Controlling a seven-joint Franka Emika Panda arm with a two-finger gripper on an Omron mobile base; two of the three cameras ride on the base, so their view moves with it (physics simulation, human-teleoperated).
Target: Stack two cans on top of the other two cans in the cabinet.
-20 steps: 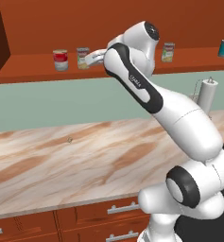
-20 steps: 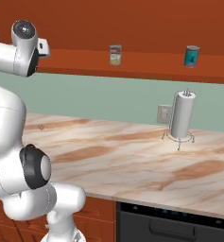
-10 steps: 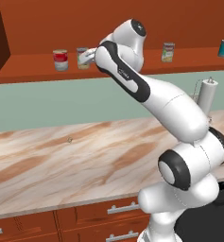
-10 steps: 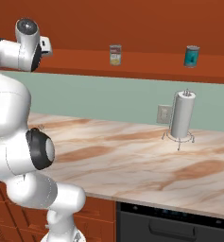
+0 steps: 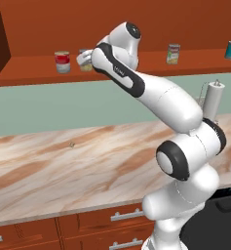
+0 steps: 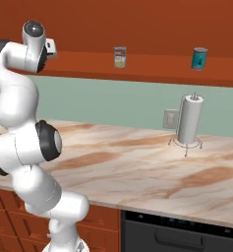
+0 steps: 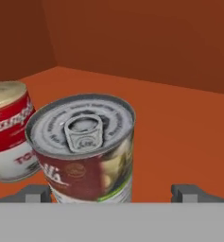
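Hand view: spread fingers [image 7: 37,193] flanking a yellow-and-green can [image 7: 82,149] beside the red-and-white can [image 7: 9,132]; right base view: teal can [image 6: 199,58].

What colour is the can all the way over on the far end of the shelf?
Teal blue, with a silver rim. The teal can shows best in the right base view.

The arm [image 5: 151,93] reaches up and forward, elbow bent, wrist turned toward the left. The gripper [image 7: 112,193] stands wide open, fingers [image 7: 35,193] holding nothing.
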